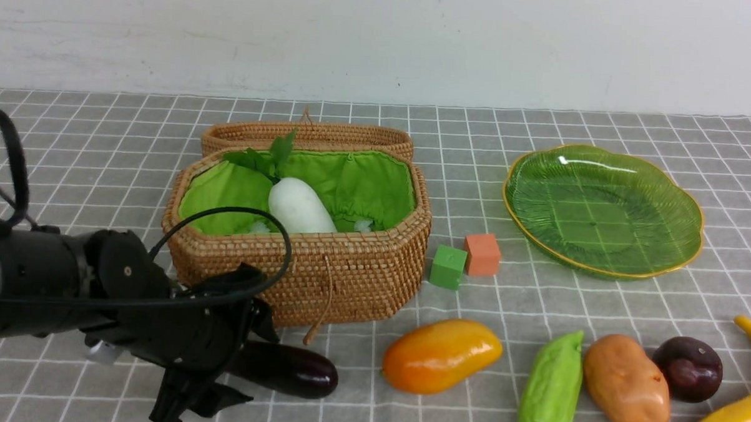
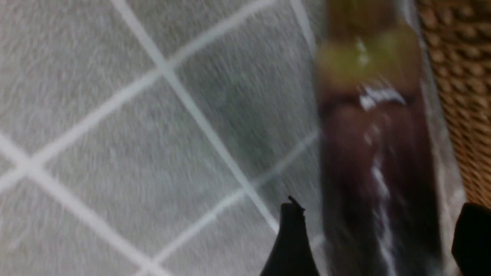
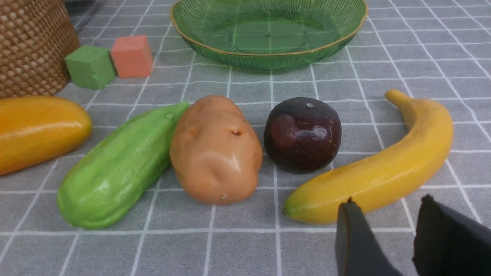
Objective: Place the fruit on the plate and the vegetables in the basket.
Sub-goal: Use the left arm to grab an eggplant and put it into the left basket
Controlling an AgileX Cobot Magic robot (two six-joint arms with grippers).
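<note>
- The left pincer [image 2: 379, 214] is spread apart astride the eggplant [image 1: 295, 370], which lies on the counter [image 1: 534, 304] just beside the basket [image 1: 361, 267];
- the view is blurred, but the eggplant should probably be centred before closing.

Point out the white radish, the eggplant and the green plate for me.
radish [image 1: 299, 209]: front view, middle of its white body.
eggplant [image 1: 304, 372]: front view, its glossy rounded end.
plate [image 1: 602, 209]: front view, bare ribbed centre.

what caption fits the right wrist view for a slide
Right gripper, jaws apart, by the banana; purple fruit, potato, gourd and mango in a row, empty green plate behind
</note>
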